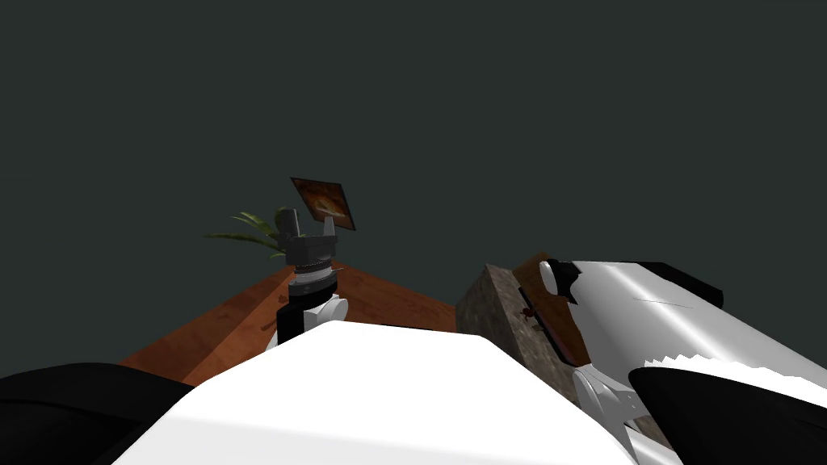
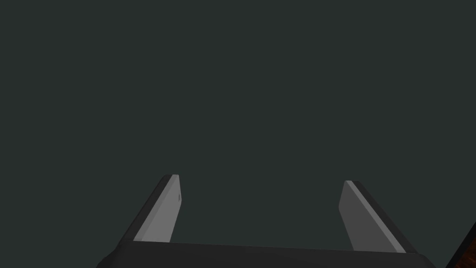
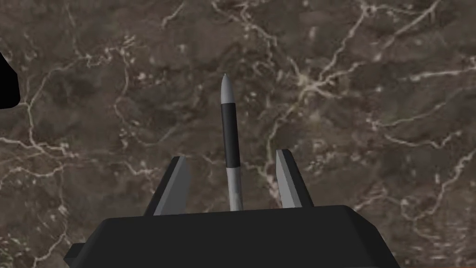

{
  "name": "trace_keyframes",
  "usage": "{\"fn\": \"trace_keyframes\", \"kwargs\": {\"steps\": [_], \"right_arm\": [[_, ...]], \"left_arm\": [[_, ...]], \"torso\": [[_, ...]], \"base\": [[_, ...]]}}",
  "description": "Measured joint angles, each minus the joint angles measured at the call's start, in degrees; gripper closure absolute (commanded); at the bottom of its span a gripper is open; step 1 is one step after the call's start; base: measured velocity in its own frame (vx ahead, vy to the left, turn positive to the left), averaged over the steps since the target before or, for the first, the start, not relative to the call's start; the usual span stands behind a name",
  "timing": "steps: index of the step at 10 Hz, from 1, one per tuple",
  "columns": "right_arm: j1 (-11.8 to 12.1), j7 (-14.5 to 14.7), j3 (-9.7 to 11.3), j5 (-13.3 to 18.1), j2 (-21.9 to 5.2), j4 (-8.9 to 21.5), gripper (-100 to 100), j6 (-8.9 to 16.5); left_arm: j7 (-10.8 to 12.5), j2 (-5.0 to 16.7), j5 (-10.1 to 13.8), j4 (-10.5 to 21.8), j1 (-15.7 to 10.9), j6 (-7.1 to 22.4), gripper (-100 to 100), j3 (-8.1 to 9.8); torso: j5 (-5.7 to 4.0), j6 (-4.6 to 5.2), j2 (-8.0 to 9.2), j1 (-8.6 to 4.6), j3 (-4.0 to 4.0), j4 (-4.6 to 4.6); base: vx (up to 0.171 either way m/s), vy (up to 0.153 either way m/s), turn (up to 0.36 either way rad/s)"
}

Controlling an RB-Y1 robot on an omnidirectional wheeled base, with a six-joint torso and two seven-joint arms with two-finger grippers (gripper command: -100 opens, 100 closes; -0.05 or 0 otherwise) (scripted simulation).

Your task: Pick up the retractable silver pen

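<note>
The pen (image 3: 230, 130) lies on a brown marbled surface (image 3: 348, 116); it has a silver barrel, a black middle band and a pointed grey tip. My right gripper (image 3: 231, 156) hangs over it, open, with the pen's rear half running between the fingers. A gap shows on each side, so neither blade touches it. The pen's back end is hidden under the gripper body. In the head view my right forearm (image 1: 646, 315) reaches over the marbled block (image 1: 493, 315). My left gripper (image 1: 311, 230) is raised in front of me, open and holding nothing.
A framed picture (image 1: 324, 203) and a leafy plant (image 1: 254, 230) stand behind the left gripper, above a red-brown wooden surface (image 1: 234, 323). A red-brown flat thing (image 1: 557, 315) lies on the marbled block. A black shape (image 3: 7, 88) cuts in beside the marbled surface.
</note>
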Motion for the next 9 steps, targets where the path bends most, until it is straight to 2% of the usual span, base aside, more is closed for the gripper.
{"fn": "trace_keyframes", "kwargs": {"steps": [3,4,5,8,9], "right_arm": [[0.01,0.04,0.02,0.01,-0.01,0.0,100,0.0],[0.01,0.04,0.03,0.01,-0.02,0.0,0,0.0],[0.01,0.05,0.03,0.01,-0.02,0.0,100,0.0],[-1.49,-0.42,1.76,0.95,0.26,-3.16,100,1.76],[-1.59,-0.45,1.86,0.98,0.27,-3.33,0,1.87]], "left_arm": [[0.0,0.0,0.0,0.0,0.0,0.0,0,0.0],[0.0,0.0,0.0,0.0,0.0,0.0,0,0.0],[0.0,0.0,0.0,0.0,0.0,0.0,0,0.0],[0.0,0.0,0.0,0.0,0.0,0.0,0,0.0],[0.0,0.0,0.0,0.0,0.0,0.0,0,0.0]], "torso": [[-0.02,0.02,0.0,-0.01,0.01,0.01],[-0.03,0.02,0.01,-0.01,0.01,0.01],[-0.03,0.02,0.01,-0.01,0.01,0.01],[0.01,0.01,-0.01,0.09,0.0,0.01],[-0.01,0.01,0.0,0.04,0.01,0.01]], "base": [[0.0,0.0,0.0],[0.0,0.0,0.0],[0.002,0.01,0.036],[0.003,0.009,0.017],[0.0,0.0,0.0]]}}
